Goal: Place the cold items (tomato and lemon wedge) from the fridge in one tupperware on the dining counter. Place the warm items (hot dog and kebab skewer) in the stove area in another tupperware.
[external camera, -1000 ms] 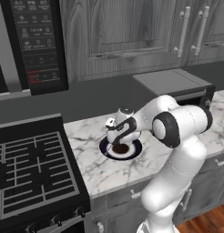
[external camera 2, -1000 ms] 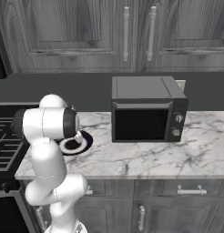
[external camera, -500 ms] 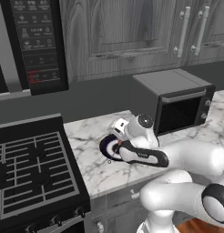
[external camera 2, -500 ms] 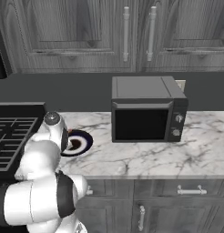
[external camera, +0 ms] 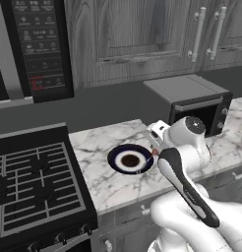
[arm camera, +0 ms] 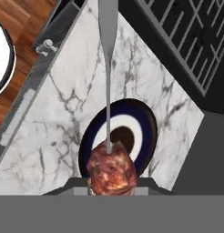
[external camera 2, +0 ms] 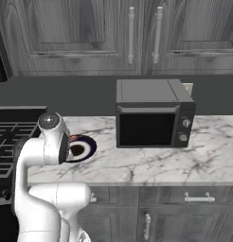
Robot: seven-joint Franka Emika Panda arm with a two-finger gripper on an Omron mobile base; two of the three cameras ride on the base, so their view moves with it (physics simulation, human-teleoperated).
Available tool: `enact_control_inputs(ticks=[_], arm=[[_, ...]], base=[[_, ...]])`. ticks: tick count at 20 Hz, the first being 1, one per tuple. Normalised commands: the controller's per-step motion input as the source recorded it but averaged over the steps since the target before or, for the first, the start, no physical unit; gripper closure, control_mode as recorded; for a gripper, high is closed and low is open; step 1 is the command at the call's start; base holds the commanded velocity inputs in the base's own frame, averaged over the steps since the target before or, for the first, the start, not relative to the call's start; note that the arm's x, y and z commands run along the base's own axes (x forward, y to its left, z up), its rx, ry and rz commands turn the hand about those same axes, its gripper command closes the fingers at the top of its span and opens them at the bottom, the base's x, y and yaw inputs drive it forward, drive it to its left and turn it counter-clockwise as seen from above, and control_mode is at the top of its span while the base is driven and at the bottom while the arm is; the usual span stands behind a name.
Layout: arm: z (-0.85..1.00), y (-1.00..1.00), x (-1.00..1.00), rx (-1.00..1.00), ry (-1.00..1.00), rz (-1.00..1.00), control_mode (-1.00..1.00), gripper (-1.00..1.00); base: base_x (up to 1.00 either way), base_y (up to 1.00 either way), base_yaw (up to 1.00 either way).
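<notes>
Item: kebab skewer [arm camera: 109,168], a thin grey metal stick strung with red-brown meat chunks, held clenched in the end effector [arm camera: 111,189] by its meat end, with the bare flat blade of the stick running straight ahead of the fingers. Location: lifted above the round dark blue plate with white ring and brown centre [arm camera: 145,132], which lies directly below and ahead of the end effector on the white grey-veined marble counter [arm camera: 63,104]; the black stove with dark burner grates [arm camera: 196,36] lies further ahead to one side. Handling, judged: light, the stick rigid and slick, the chunks soft, greasy and liable to turn on the stick. Preferred hold: across the meat near the balance point, as now; carry level.
</notes>
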Motion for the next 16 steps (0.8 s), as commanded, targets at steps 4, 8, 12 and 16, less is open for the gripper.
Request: enact_control_inputs(ticks=[4,8,12,16], arm=[[0.96,-0.62,-1.0,0.09,0.13,-0.31,-1.0,1.0],[0.41,-0.4,-1.0,0.03,0.04,-0.31,-1.0,1.0],[-0.94,0.0,-0.56,-0.15,-0.12,-0.21,-1.0,1.0],[-0.73,0.0,-0.01,-0.13,-0.24,-0.06,-1.0,1.0]], base=[[0.0,0.0,0.0],[0.0,0.0,0.0],[0.0,0.0,0.0],[0.0,0.0,0.0]])
